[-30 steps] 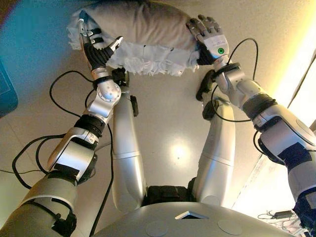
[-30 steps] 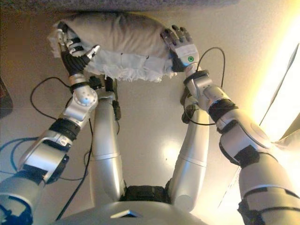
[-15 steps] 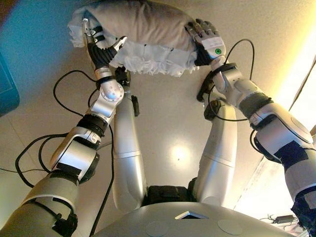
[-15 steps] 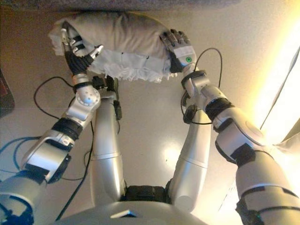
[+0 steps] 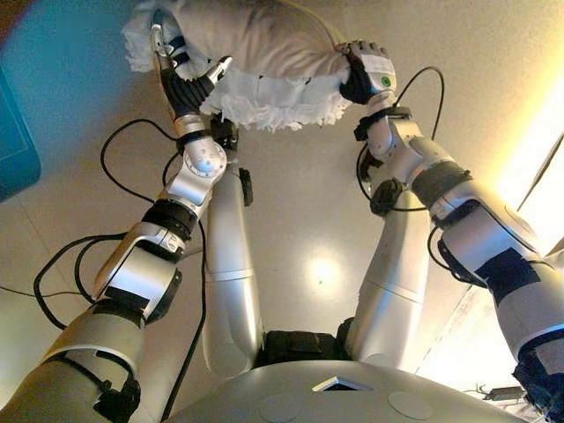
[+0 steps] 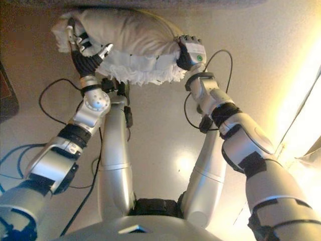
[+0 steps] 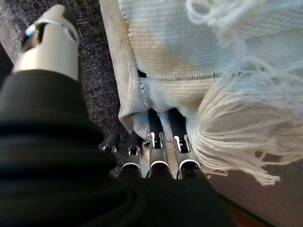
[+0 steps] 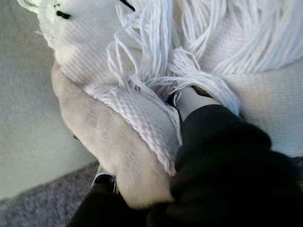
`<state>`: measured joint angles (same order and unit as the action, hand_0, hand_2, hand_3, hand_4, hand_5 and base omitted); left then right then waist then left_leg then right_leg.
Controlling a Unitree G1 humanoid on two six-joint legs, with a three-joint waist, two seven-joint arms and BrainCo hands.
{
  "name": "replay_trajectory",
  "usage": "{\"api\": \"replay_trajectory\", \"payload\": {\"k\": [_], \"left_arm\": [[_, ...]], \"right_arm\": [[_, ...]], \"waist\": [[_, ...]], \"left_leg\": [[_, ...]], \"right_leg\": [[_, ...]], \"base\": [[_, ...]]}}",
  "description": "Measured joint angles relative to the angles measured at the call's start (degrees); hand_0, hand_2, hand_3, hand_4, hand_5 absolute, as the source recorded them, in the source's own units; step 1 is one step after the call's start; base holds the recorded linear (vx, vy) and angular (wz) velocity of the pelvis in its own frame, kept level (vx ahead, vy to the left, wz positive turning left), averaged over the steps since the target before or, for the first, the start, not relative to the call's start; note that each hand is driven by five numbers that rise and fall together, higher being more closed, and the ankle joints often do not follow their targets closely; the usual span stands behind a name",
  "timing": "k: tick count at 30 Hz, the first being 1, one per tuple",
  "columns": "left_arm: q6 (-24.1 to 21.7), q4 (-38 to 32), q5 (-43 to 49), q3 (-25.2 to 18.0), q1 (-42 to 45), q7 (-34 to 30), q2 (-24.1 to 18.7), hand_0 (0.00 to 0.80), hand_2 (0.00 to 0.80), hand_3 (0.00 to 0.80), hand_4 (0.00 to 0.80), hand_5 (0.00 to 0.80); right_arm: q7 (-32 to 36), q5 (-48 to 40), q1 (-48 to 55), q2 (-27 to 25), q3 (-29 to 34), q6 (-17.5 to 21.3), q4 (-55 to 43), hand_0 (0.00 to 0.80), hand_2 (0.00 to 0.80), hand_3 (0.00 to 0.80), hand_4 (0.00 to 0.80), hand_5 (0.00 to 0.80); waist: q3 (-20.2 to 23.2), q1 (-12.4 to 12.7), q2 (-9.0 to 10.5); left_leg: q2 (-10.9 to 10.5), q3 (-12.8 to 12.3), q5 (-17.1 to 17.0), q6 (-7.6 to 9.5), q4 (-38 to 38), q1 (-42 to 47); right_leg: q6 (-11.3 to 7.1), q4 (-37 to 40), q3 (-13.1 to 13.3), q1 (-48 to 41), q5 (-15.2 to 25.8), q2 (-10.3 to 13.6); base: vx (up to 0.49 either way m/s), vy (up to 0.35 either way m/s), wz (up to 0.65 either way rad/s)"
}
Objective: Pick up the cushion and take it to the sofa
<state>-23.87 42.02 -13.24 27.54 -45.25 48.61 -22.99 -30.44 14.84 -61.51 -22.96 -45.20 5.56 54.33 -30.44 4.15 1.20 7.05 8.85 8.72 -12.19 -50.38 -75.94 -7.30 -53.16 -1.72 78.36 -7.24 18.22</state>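
Observation:
A beige cushion (image 5: 264, 40) with a white woven, fringed side is held up between my two hands, close to the dark grey sofa (image 6: 150, 3) at the far edge. My left hand (image 5: 182, 88) presses on its left end with straight fingers (image 7: 156, 146) slid under a fold of the cover, the thumb standing apart. At the right end, my right hand (image 5: 366, 75) is curled round the cushion (image 8: 123, 156), its thumb (image 8: 194, 101) buried in the fringe. Grey sofa fabric (image 7: 94, 28) shows just behind the cushion.
A blue object (image 5: 13, 132) stands on the floor at the left. A dark mat (image 6: 7, 95) lies at the left edge. A bright strip of light runs along the right side of the beige floor.
Both arms have kept the cushion in about the same place. The right hand's fingers, spread flat on the cushion before, are now curled round its end.

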Motion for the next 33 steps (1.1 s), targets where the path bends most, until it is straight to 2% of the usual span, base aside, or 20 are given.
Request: {"api": "replay_trajectory", "payload": {"k": [12,22,27,33], "left_arm": [[-0.1,-0.8,0.1,-0.1,0.3,-0.2,0.3,0.000,0.000,0.000,0.000,0.000],[-1.6,-8.3,1.5,-1.9,4.7,-1.6,-2.0,0.000,0.000,0.000,0.000,0.000],[-3.2,-12.9,4.0,-5.6,9.7,1.1,-4.2,0.000,0.000,0.000,0.000,0.000],[-2.9,-12.4,3.4,-9.2,12.1,1.6,-5.5,0.000,0.000,0.000,0.000,0.000]], "right_arm": [[-1.3,-1.0,1.5,-0.5,1.8,-2.0,-2.6,0.800,0.800,0.800,0.800,0.800],[-2.8,-4.1,8.0,-6.5,6.8,-2.0,-7.5,0.800,0.800,0.800,0.800,0.800],[-4.4,-5.6,11.7,-10.1,10.0,-2.0,-9.4,0.800,0.800,0.800,0.800,0.800],[-5.1,-6.5,12.8,-12.7,11.5,-1.9,-9.4,0.800,0.800,0.800,0.800,0.800]], "waist": [[0.0,-0.1,0.01],[0.0,-0.4,0.06],[0.0,-0.5,0.07],[0.0,-0.4,0.07]], "left_leg": [[0.0,0.1,0.0,-0.01,-0.4,-0.1],[0.7,0.4,0.1,-0.02,-1.7,-0.3],[0.9,0.6,0.5,0.03,-2.6,-0.7],[0.9,0.6,1.0,0.40,-3.6,-1.3]], "right_leg": [[0.03,-0.3,0.1,0.0,-0.1,0.0],[-0.10,-0.1,-0.6,-1.0,0.0,-0.3],[-0.16,-0.2,-0.6,-0.9,0.1,-0.6],[-0.29,-0.3,-0.6,-0.8,0.1,-0.6]], "base": [[-0.001,-0.003,0.00],[0.003,-0.044,-0.02],[-0.001,-0.010,-0.03],[0.000,0.000,0.00]]}}
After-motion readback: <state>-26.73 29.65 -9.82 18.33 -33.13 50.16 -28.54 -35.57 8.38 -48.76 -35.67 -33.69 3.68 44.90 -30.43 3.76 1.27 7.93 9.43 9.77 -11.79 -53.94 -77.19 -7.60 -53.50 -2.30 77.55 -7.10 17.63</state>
